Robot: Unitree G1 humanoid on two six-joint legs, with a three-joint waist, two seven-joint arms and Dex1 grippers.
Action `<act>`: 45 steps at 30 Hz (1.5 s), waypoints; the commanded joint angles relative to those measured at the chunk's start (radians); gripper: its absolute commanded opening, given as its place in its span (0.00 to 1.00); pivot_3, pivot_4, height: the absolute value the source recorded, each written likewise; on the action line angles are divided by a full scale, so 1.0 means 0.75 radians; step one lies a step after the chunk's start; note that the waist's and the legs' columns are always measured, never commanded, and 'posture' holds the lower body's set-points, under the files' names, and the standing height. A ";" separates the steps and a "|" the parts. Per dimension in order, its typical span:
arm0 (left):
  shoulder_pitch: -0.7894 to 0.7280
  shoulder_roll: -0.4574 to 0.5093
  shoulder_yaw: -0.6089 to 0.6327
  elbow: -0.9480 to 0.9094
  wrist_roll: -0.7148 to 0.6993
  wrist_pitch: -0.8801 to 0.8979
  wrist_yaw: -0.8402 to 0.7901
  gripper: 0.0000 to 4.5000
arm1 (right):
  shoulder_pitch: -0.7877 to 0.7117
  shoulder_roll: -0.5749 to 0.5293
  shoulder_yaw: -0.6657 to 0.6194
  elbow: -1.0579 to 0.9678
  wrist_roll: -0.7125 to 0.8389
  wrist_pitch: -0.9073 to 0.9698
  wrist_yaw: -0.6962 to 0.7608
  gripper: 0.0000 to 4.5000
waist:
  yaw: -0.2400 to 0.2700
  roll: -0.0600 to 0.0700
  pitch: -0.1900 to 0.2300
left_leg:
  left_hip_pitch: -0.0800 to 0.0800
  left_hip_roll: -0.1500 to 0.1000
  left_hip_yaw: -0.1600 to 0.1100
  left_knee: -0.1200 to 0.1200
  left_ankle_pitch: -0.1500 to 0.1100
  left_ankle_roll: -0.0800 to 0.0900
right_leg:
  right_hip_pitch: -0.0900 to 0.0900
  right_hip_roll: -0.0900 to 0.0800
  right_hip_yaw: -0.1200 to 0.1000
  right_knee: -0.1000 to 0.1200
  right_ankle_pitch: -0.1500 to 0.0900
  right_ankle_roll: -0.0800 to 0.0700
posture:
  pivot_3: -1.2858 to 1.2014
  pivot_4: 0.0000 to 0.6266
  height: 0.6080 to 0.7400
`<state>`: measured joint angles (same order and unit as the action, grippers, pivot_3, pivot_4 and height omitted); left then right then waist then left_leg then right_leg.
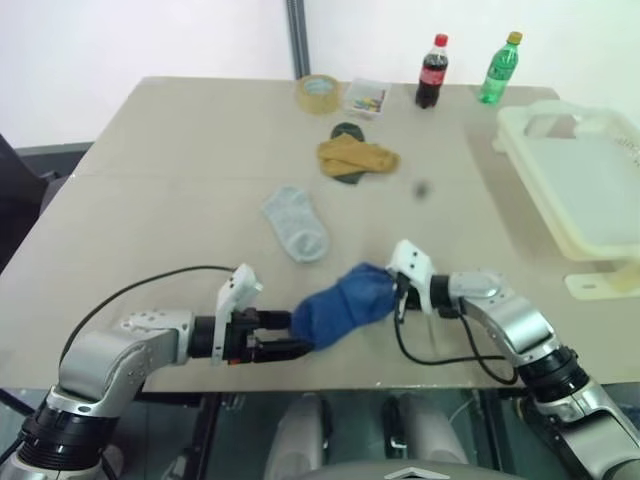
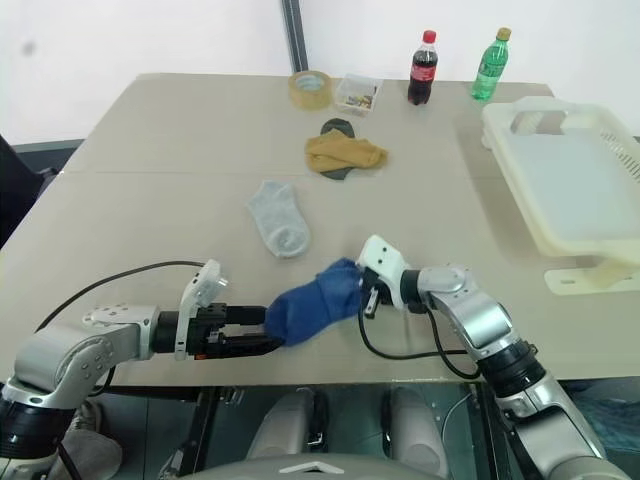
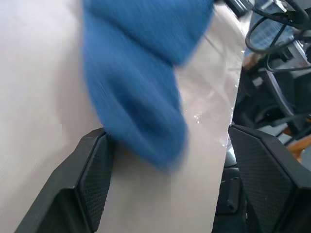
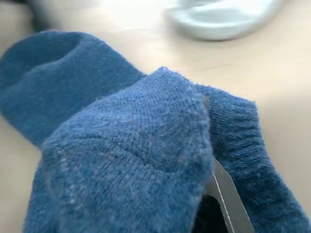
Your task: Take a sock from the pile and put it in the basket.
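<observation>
At the near edge of the beige table (image 1: 180, 160), the royal blue sock (image 1: 345, 305) hangs stretched between both arms, and the right gripper (image 1: 398, 292) is clamped tight on one end of it, fabric bunched over its fingers in the right wrist view. The left gripper (image 1: 290, 348) sits at the sock's other end with its fingers (image 3: 92, 170) spread wide, the blue cloth drooping between them and brushing one pad, not pinched. Further back lies what's left of the pile: a pale grey sock (image 1: 297, 224) alone mid-table, and beyond it a mustard yellow sock (image 1: 357, 156) lying over a dark green one (image 1: 347, 132). The cream-white basket (image 1: 520, 125) waits at the table's far right, well apart from the blue sock.
</observation>
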<state>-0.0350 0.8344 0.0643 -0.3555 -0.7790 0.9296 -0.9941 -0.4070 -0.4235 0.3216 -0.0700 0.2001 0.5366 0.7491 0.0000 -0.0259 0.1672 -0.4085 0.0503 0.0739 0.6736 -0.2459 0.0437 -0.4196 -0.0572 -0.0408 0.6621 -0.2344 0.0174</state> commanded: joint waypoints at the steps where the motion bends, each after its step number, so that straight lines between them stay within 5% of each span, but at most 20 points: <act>1: -0.015 -0.023 0.059 -0.047 -0.042 0.008 0.049 0.86 | 0.083 -0.047 -0.109 0.081 -0.084 0.155 -0.179 0.00 | 0.015 0.000 -0.004 | 0.000 -0.001 0.000 0.000 0.000 0.000 | 0.001 -0.003 0.000 0.000 0.000 0.000 | 0.52 0.24 1.00; 8: -0.087 -0.171 -0.003 -0.007 0.048 0.034 0.300 0.86 | 0.206 0.011 -0.228 -0.149 -0.041 0.393 -0.391 0.00 | 0.034 0.001 -0.015 | -0.003 -0.009 -0.003 0.000 0.000 0.000 | 0.001 -0.017 -0.004 -0.001 0.000 0.000 | 0.52 0.24 1.00; 17: -0.308 -0.546 -0.169 0.068 0.142 0.152 0.659 0.86 | 0.252 0.106 -0.215 -0.303 -0.009 0.548 -0.495 0.00 | 0.037 0.000 -0.022 | -0.004 -0.015 -0.006 -0.001 0.000 0.002 | 0.004 -0.012 -0.007 -0.002 0.000 0.001 | 0.52 0.24 1.00; 45: -0.662 -0.874 -0.443 0.587 0.298 -0.251 0.176 0.86 | 0.245 0.186 -0.488 -0.419 0.174 0.669 -0.565 0.00 | 0.020 0.002 -0.021 | -0.007 -0.014 -0.009 -0.004 0.000 0.004 | 0.003 -0.007 -0.012 -0.008 0.001 0.004 | 0.52 0.24 1.00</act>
<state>-0.5114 0.1848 -0.2498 0.0748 -0.5701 0.7525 -0.8524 -0.2449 -0.2581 -0.0148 -0.3674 0.3435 1.0223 0.3482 0.0150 -0.0247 0.1517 -0.4144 0.0397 0.0667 0.6706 -0.2462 0.0466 -0.4175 -0.0624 -0.0503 0.6562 -0.2337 0.0210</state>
